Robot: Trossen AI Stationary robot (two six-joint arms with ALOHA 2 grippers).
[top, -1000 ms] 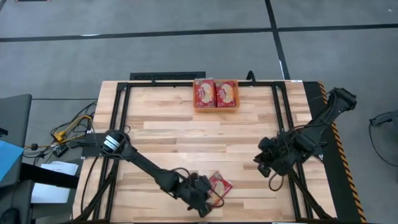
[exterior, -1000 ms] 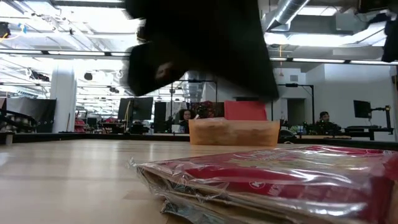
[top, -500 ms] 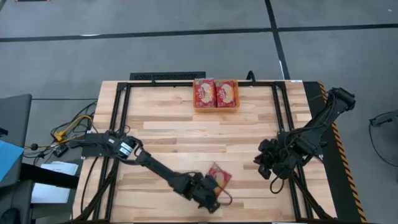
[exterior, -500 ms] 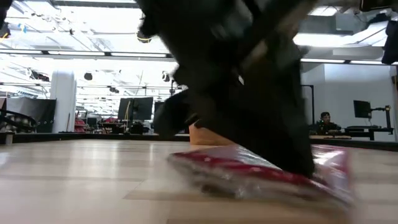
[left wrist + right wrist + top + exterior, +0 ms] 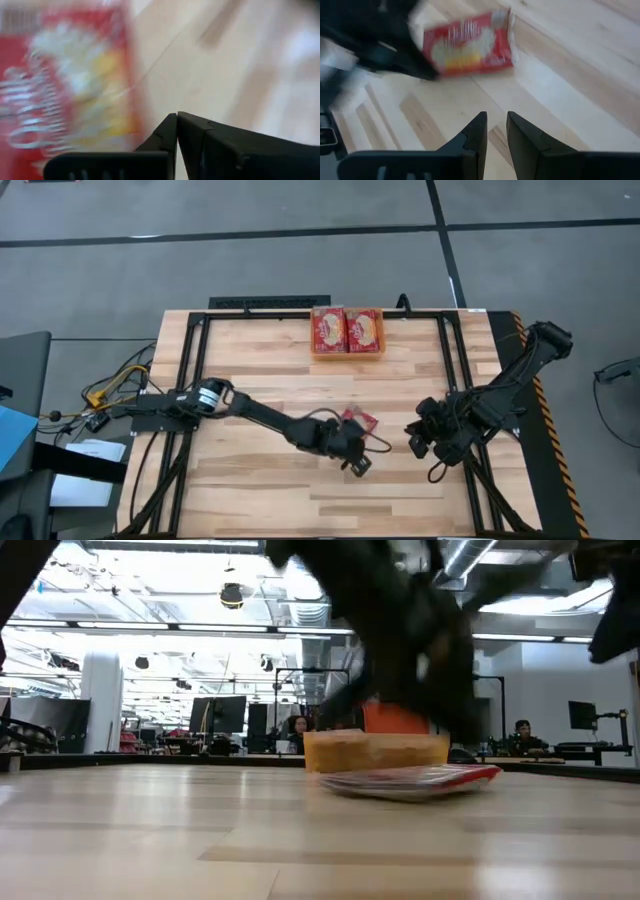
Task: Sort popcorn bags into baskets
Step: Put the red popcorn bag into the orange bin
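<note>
The left gripper (image 5: 352,452), fingers pressed together, sits at mid-table beside one loose popcorn bag (image 5: 357,421) lying flat. The right gripper (image 5: 420,442), fingers slightly apart, waits to its right. At the far edge, the basket (image 5: 347,351) already holds two bags; this one remains.
</note>
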